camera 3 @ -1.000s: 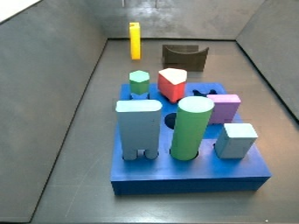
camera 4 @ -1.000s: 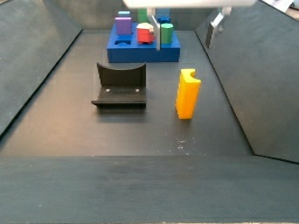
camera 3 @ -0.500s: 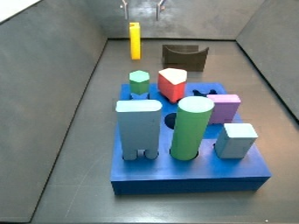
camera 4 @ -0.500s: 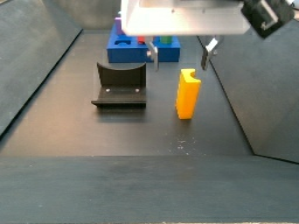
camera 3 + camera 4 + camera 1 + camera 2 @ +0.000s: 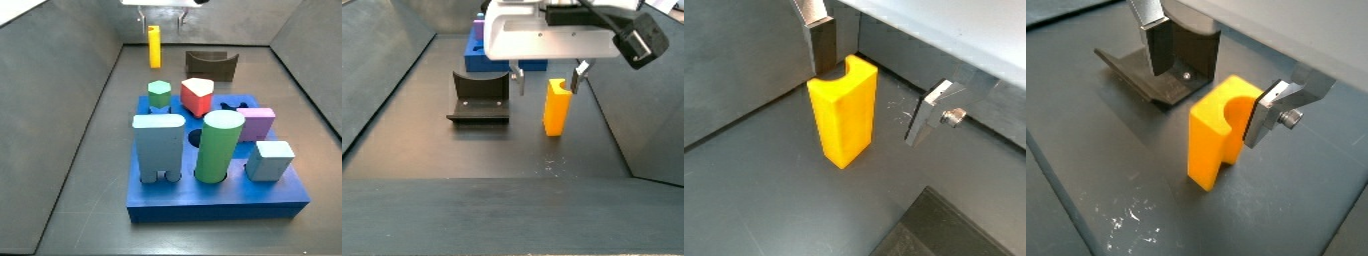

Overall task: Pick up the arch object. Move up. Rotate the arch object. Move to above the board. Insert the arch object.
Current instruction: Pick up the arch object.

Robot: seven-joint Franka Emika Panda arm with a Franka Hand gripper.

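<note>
The arch object point(image 5: 154, 47) is a slim yellow block standing upright on the dark floor near the far wall, away from the board point(image 5: 201, 206). It also shows in a side view point(image 5: 556, 108) and in both wrist views point(image 5: 842, 110) point(image 5: 1220, 135), with its curved notch at the top. My gripper point(image 5: 548, 82) is open and lowered over it, one finger on each side of its top. In a wrist view the fingers point(image 5: 1271, 115) stand apart from the block. The gripper point(image 5: 163, 12) is only partly visible at the picture edge.
The fixture point(image 5: 480, 97) stands beside the arch object and shows in a wrist view point(image 5: 1166, 70). The board bears a tall light-blue block point(image 5: 158, 147), a green cylinder point(image 5: 219, 146), a red piece point(image 5: 198, 96) and other pieces. Grey walls enclose the floor.
My gripper has come down from above and now straddles the top of the arch object. The arch object and the board's pieces have not moved.
</note>
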